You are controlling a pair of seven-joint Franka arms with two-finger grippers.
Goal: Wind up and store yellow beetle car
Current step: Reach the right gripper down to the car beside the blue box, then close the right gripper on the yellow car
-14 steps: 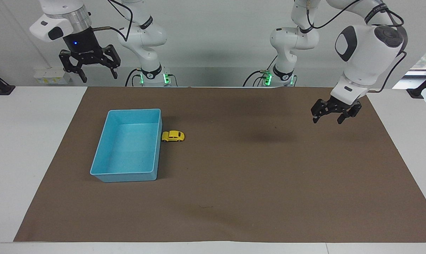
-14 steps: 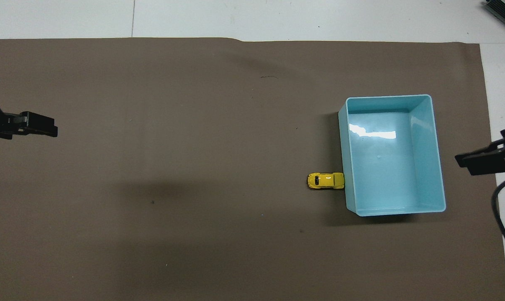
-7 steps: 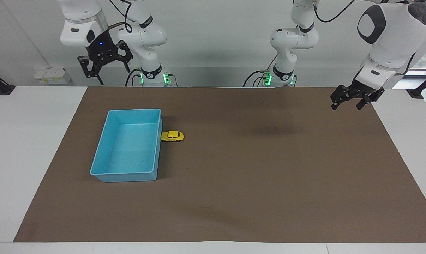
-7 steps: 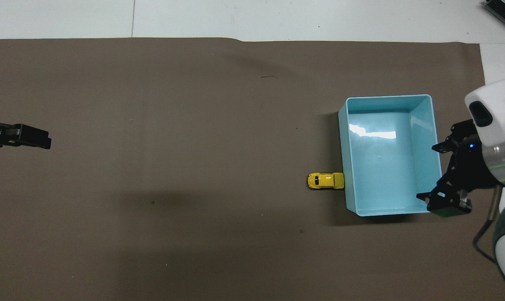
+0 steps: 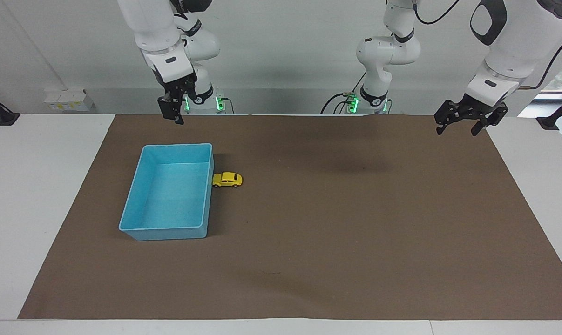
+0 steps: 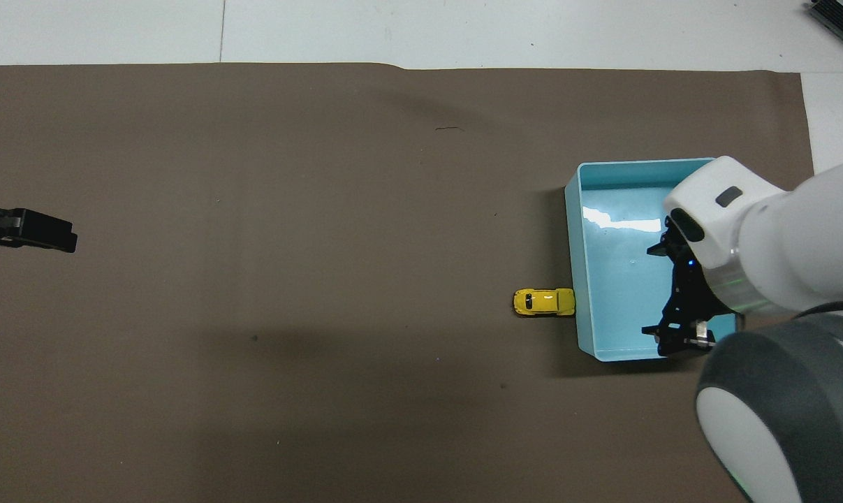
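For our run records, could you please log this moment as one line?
car: on mat, against bin | right gripper: open, raised near bin | left gripper: open, raised, waiting | stage: car not yet grasped

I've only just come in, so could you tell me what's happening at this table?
Nothing is being handled yet. The yellow beetle car sits on the brown mat, right beside the empty blue bin. The right claw hangs open, up in the air above the mat, near the bin. The left claw waits open at its own end of the table.
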